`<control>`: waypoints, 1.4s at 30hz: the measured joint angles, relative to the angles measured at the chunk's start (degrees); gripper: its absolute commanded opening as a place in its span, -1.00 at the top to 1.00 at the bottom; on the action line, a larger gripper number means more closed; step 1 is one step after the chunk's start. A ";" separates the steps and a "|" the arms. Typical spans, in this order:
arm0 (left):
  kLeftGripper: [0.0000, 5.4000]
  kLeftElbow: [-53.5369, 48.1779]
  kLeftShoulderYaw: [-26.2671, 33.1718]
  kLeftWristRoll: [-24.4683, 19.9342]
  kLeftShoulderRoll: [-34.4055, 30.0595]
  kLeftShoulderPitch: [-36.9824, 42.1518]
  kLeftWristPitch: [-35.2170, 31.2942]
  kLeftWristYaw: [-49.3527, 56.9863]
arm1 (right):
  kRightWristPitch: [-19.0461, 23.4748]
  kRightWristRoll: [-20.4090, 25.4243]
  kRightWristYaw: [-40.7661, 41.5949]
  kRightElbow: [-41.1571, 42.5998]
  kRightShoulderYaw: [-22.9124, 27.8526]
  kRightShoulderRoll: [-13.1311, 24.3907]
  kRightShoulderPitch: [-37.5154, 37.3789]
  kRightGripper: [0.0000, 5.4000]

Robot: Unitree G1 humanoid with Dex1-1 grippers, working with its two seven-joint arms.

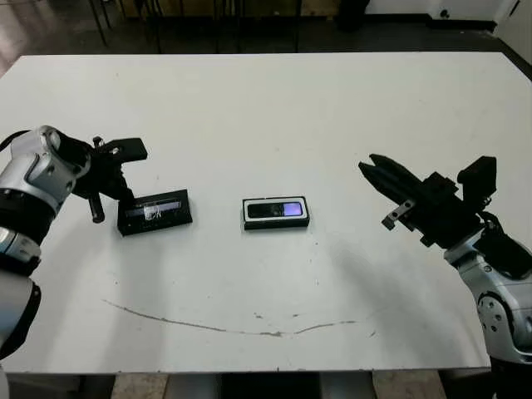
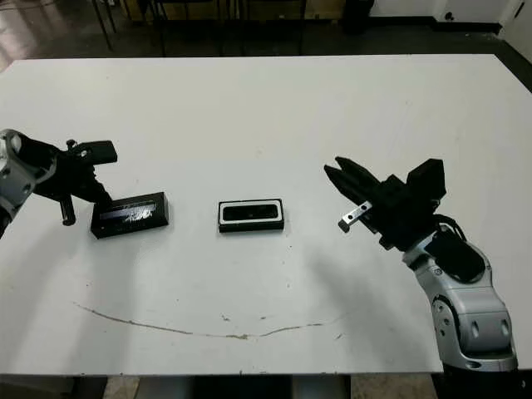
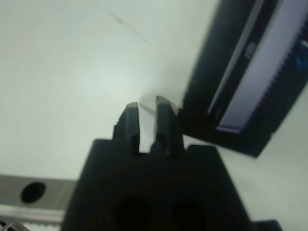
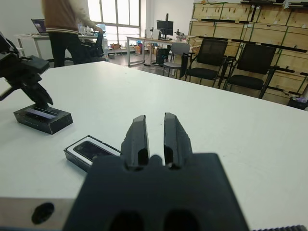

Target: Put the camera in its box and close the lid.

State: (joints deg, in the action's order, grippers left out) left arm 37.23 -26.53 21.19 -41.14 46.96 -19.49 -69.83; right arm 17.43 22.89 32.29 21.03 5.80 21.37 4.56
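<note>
Camera [image 1: 277, 209] sits in box [image 1: 248, 223]; lid [image 1: 155, 212] lies apart, not yet on. Left gripper [image 1: 112, 187] beside lid, right gripper [image 1: 376, 174] clear; both nearly closed, empty.

lid [image 3: 250, 77]: blurred, cut by left wrist frame edge just beside the left gripper [image 3: 147, 111] | person [image 4: 65, 29]: head cropped, far beyond right gripper [image 4: 155, 126] | left arm [image 1: 29, 191]: cut off by head view's edge

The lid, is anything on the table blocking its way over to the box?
Nothing visible does. The lid lies by the left gripper, and only bare white table separates it from the box, where the camera already sits.
</note>
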 measured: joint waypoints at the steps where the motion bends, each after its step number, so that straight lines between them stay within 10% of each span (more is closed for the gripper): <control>1: 1.00 -1.25 0.14 -0.19 -0.61 -0.66 0.00 -0.96 | 0.08 0.12 0.00 0.17 -0.01 0.00 -0.16 0.99; 23: 1.00 -20.50 6.48 -13.19 -6.15 -14.88 2.68 -11.49 | 1.09 -0.41 -0.88 0.98 -1.10 1.00 -0.55 0.99; 35: 1.00 -43.81 18.01 7.88 -6.68 -33.90 -15.45 30.62 | 1.13 0.82 -1.47 1.94 -0.56 1.06 -0.89 0.99; 42: 0.96 -62.24 37.48 -0.81 4.86 -46.47 -22.22 39.59 | 1.53 2.53 -1.43 2.91 -0.10 1.08 -2.43 1.00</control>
State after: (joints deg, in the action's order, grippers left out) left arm -25.00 10.96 20.39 -36.28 0.49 -41.70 -30.24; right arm 18.96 25.42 30.86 23.94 5.70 22.45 2.14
